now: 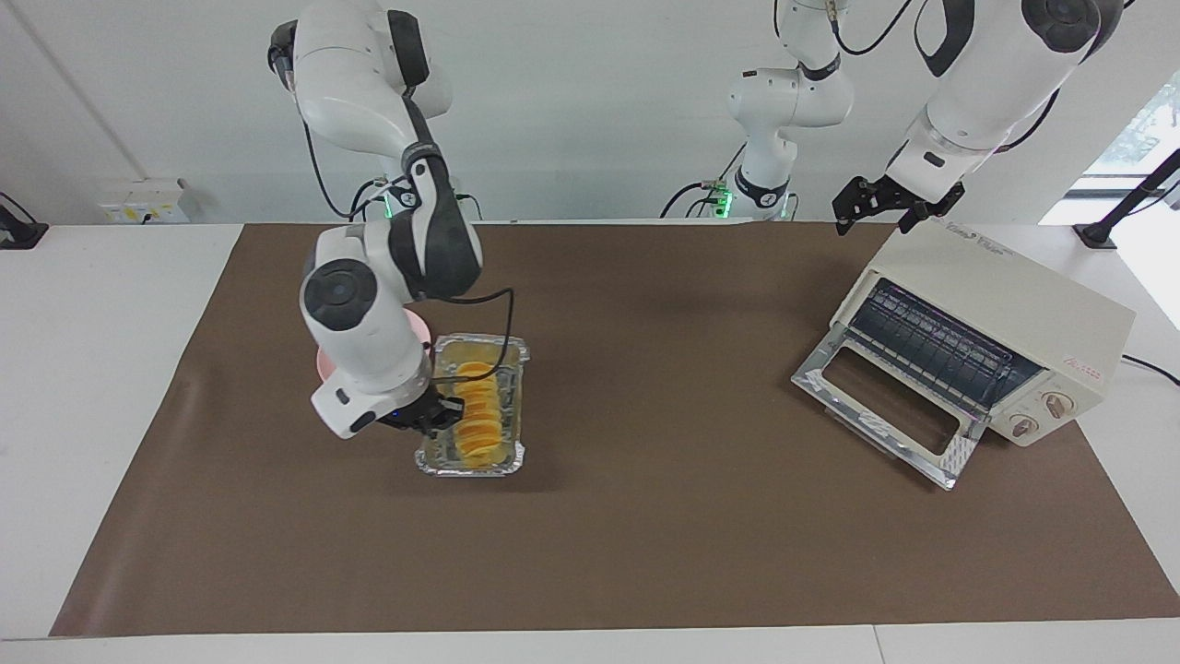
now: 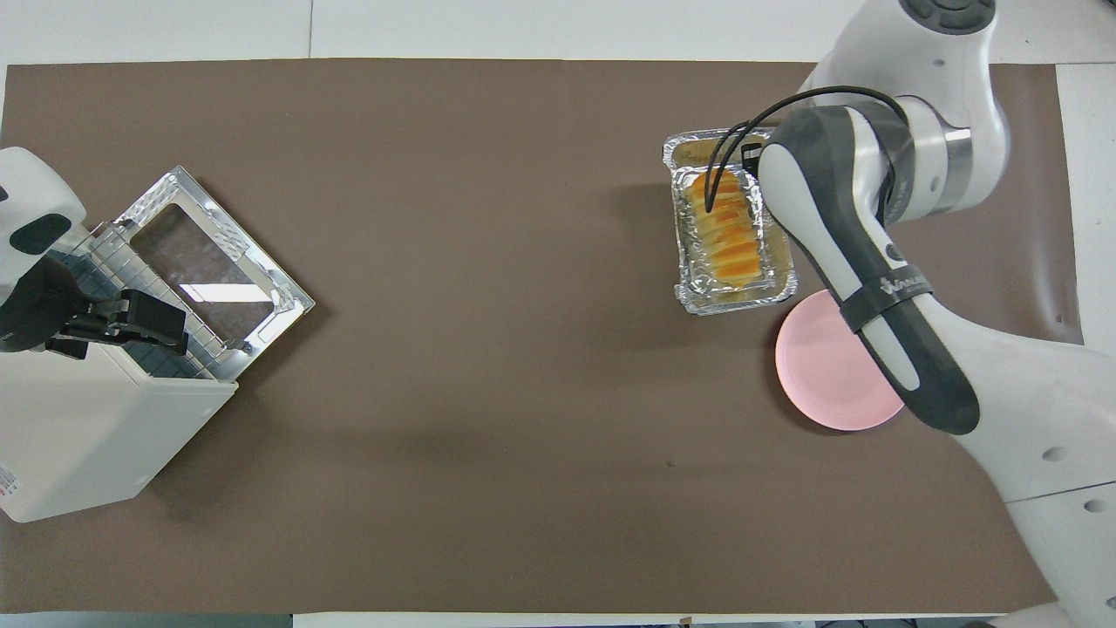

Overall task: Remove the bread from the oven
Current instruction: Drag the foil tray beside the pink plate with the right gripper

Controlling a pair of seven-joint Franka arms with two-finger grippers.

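The golden ridged bread (image 1: pixel 479 411) (image 2: pixel 722 234) lies in a crinkled foil tray (image 1: pixel 472 465) (image 2: pixel 732 301). My right gripper (image 1: pixel 433 417) is shut on the tray's side wall and holds it above the brown mat, at the edge of the pink plate (image 2: pixel 828 377). In the overhead view the right wrist hides this gripper. The cream oven (image 1: pixel 1009 300) (image 2: pixel 83 427) stands at the left arm's end with its glass door (image 1: pixel 885 406) (image 2: pixel 209 266) dropped open and a bare wire rack (image 1: pixel 931 346) inside. My left gripper (image 1: pixel 887 210) (image 2: pixel 131 318) waits open over the oven's top.
The brown mat (image 1: pixel 701 516) covers most of the white table. The right arm hides most of the pink plate (image 1: pixel 420 324) in the facing view. A black cable loops from the right wrist over the tray.
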